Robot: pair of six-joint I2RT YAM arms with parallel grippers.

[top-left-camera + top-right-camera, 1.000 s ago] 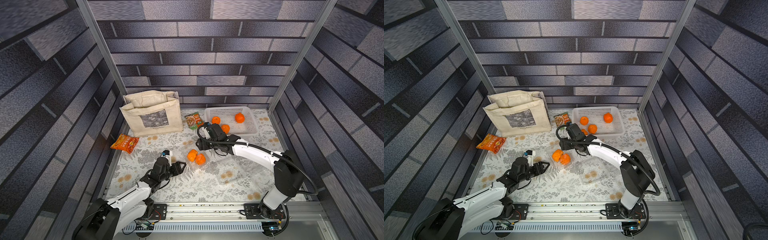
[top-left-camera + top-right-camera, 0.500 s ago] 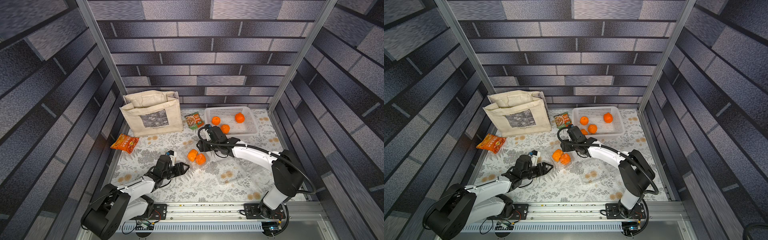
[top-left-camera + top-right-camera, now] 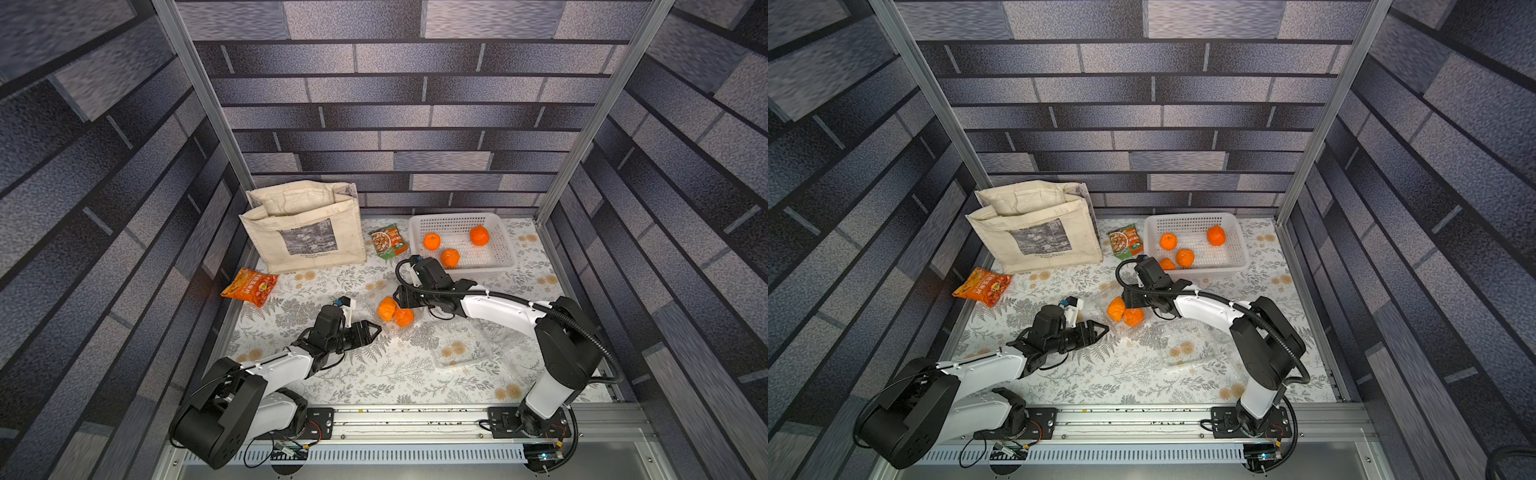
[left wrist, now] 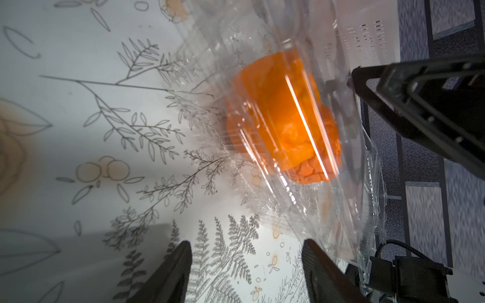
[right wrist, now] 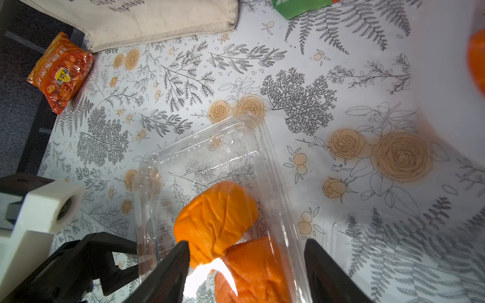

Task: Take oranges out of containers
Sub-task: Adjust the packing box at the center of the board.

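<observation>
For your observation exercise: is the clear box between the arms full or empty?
Full: the box holds two oranges, seen through its clear plastic.

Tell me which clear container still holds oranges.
The mid-table container, at the right hand: two oranges lie in it. The container by the right arm's base is empty.

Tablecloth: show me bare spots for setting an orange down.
Bare: the strip between the cloth bag and the open clamshell, and the front stretch along the rail. Crowded: around that clamshell and the empty clamshell beside it.
</observation>
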